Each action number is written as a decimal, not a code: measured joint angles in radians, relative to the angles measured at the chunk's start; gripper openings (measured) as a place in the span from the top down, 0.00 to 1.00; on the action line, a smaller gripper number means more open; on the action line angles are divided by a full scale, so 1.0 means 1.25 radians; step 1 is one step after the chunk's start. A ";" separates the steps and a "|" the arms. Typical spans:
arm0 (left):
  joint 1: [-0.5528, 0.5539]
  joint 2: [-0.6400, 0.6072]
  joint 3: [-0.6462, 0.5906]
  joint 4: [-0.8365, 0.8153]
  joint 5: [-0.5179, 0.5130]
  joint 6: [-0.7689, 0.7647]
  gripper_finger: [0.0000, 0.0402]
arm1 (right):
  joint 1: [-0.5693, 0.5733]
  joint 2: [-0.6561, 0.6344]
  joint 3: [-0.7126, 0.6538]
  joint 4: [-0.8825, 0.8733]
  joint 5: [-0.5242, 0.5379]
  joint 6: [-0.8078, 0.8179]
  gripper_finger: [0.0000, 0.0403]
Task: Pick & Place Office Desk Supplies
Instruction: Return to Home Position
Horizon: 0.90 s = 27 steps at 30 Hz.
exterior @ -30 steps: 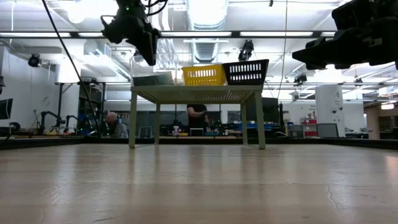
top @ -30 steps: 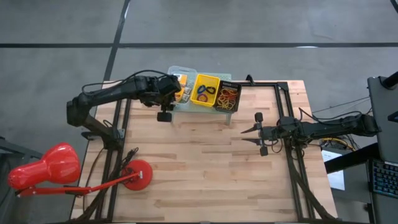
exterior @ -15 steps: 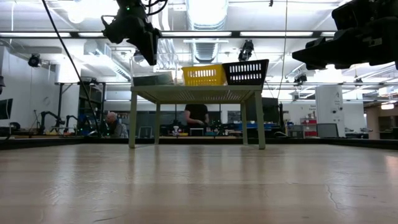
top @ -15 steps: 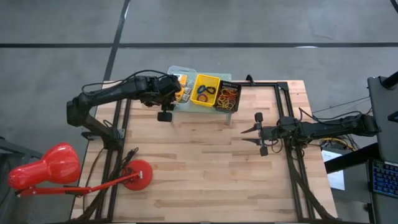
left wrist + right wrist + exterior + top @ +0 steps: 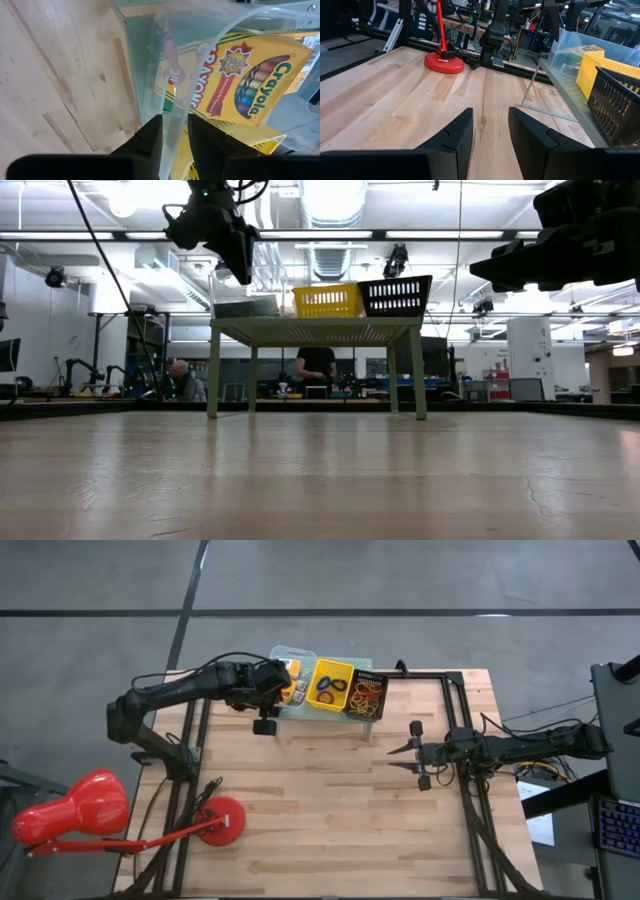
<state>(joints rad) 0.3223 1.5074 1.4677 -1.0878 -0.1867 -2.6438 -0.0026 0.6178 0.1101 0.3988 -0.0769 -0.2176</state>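
Observation:
A mint-green stand point(image 5: 300, 712) at the table's far edge carries three bins. The clear bin point(image 5: 297, 660) holds yellow-orange crayon boxes point(image 5: 240, 85), the yellow bin point(image 5: 332, 686) blue and black ring rolls, and the black bin point(image 5: 366, 696) coloured rubber bands. My left gripper point(image 5: 277, 682) is at the clear bin's left wall and is part open around it. My right gripper point(image 5: 396, 756) hangs open above the table's right half, away from the bins. My left gripper has the clear bin's left wall point(image 5: 175, 107) between its two fingers point(image 5: 150, 137). One finger is inside the bin and one outside. The fingers slant down from the table's left. The bin rests on the stand point(image 5: 315, 330).
A red desk lamp lies at the near left, with its round base point(image 5: 220, 820) on the table and its head point(image 5: 70, 810) off the edge. Bare wood point(image 5: 330, 810) spreads between the arms. People show in the room beyond point(image 5: 317, 365).

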 joint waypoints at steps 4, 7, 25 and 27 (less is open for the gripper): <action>0.000 -0.006 0.000 0.004 0.000 0.003 0.76 | 0.000 0.000 0.000 0.000 0.000 0.000 0.70; 0.000 -0.019 0.000 0.013 0.002 0.019 0.76 | 0.000 0.000 0.000 0.000 0.000 0.000 0.70; -0.032 -0.135 0.000 0.018 0.019 0.234 0.76 | 0.000 0.000 0.000 0.000 0.000 0.000 0.70; -0.043 -0.148 0.000 0.018 0.019 0.293 0.76 | 0.000 0.000 0.000 0.000 0.000 0.000 0.70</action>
<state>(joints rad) 0.2688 1.3227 1.4677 -1.0653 -0.1631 -2.2781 -0.0029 0.6178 0.1101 0.3988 -0.0769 -0.2174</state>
